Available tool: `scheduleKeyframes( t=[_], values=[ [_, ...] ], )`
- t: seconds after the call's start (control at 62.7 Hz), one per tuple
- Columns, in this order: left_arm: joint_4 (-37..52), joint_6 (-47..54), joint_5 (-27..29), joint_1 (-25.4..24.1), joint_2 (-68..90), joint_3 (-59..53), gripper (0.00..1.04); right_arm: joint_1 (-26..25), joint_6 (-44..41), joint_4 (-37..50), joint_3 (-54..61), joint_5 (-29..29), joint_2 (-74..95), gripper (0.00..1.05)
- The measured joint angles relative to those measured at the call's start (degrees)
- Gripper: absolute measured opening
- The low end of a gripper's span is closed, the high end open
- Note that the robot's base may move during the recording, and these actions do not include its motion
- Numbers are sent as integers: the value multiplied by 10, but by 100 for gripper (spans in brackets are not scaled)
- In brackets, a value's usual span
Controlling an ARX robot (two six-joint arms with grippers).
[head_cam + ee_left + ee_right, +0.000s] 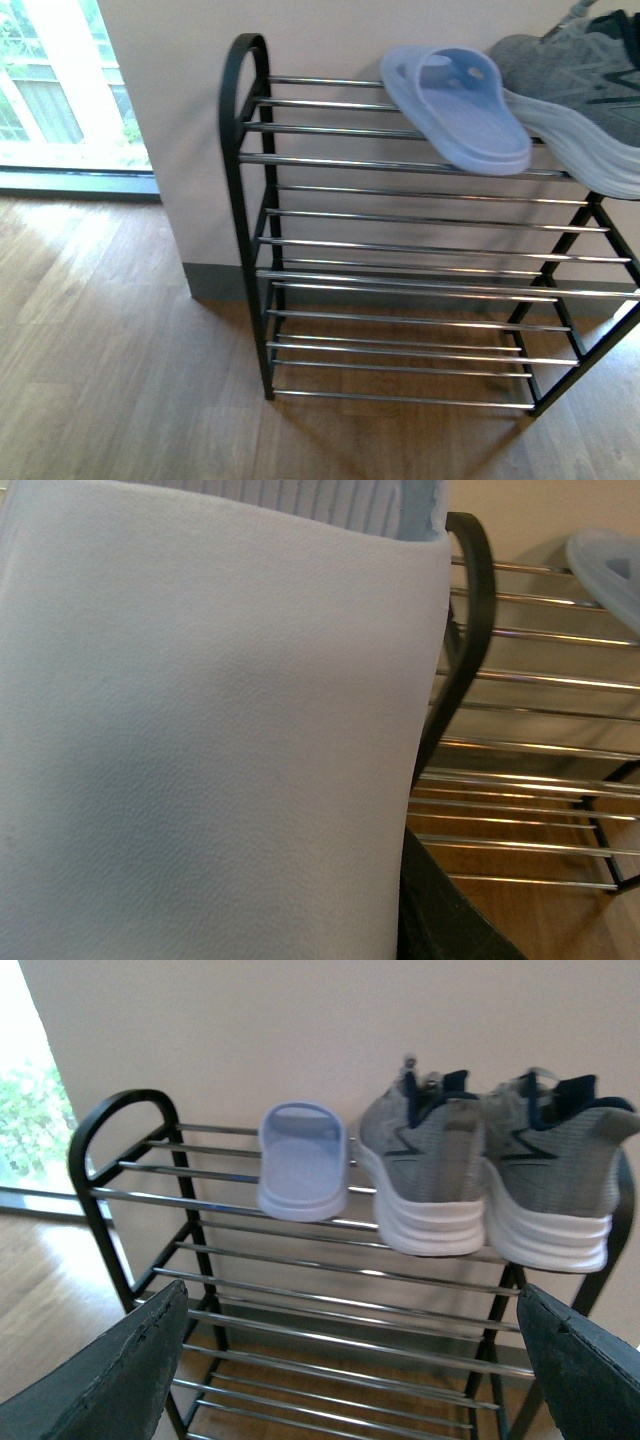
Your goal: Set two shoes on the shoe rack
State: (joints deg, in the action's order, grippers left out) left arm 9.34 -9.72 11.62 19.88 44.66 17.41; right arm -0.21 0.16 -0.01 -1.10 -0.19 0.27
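Currently the shoe rack is the largest item: black metal frame with an arched end piece on the left, four tiers of chrome rods, standing on a wood-plank floor against a pale wall. A bright window sits at far left, down at floor level.

Top tier, right wrist view: both grey knit sneakers stand side by side at the right end, heels toward the camera, white ridged soles overhanging the nearest rod. Left sneaker and right sneaker are touching or nearly so; navy lining shows at both collars. The front view catches only part of one sneaker at its right edge.

Just left of the sneakers on the same tier lies a pale blue slide sandal, sole down, strap up, open end toward the camera. The three lower tiers hold nothing.

Left wrist view: a pale blue pebbled surface fills most of the frame, very close to the lens; ridged blue edge along the top. It looks like a second sandal, but identity is uncertain. Left gripper is clamped shut.

Right gripper: two dark fingertips at the frame's lower corners, spread wide apart, nothing between them, well short of the rack.
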Motion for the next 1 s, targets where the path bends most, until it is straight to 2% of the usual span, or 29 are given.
scheduleKeyframes(
  t=[1.005],
  values=[
    [0,0,0,2,1,-1,2,2,0,-1,0,4,-1,96]
  ],
)
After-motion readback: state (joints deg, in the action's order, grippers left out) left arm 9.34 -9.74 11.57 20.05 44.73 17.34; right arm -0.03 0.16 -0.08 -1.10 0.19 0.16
